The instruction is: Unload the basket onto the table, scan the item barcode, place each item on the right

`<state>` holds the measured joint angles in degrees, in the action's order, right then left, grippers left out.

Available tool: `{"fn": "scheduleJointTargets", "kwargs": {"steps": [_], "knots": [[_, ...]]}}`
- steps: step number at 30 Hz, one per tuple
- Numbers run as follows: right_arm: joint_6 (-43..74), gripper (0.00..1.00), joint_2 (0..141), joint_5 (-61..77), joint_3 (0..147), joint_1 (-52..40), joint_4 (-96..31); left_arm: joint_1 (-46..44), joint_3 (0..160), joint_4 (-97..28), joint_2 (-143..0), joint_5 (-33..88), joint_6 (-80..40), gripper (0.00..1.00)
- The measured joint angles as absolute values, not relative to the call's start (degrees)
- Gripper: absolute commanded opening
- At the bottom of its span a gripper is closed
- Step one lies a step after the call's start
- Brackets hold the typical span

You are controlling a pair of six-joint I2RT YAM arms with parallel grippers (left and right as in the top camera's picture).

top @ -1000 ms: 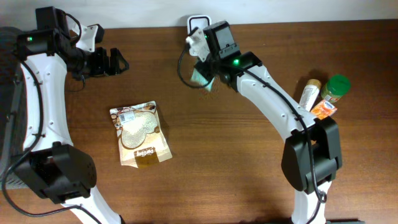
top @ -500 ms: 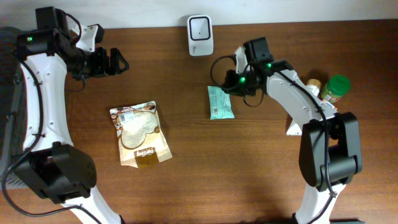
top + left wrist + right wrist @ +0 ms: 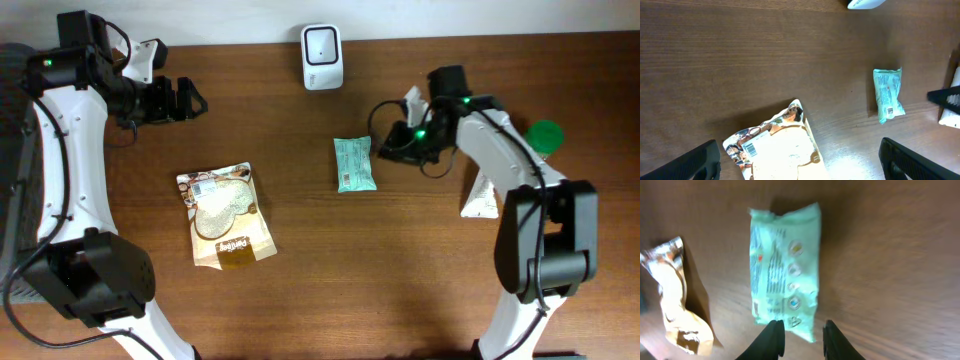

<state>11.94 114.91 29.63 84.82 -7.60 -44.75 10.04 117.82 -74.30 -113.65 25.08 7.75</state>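
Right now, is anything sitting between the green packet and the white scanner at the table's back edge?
Nothing visible does. Only table lies between the green packet and the white scanner; the right end effector hovers by the packet's end, off that line.

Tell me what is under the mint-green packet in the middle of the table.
The mint-green packet lies flat on the bare wooden table; only wood shows around its edges. Its underside, and anything thin beneath it, is covered and cannot be seen.

Dk wood tbl [image 3: 330, 300], wht wall [image 3: 480, 15] behind.
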Motion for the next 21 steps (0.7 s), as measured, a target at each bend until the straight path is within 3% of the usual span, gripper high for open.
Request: {"fn": "scheduleJointTargets", "kwargs": {"steps": [10,21], "knots": [[20.71,0.16,114.91,9.02,78.89,-16.82,-42.44,10.04,117.82,-74.3,-113.65,25.08,7.75,0.99],[20.03,0.17,114.91,6.0,78.85,-29.87,-38.15,10.04,117.82,-74.3,-113.65,25.1,7.73,0.99]]}}
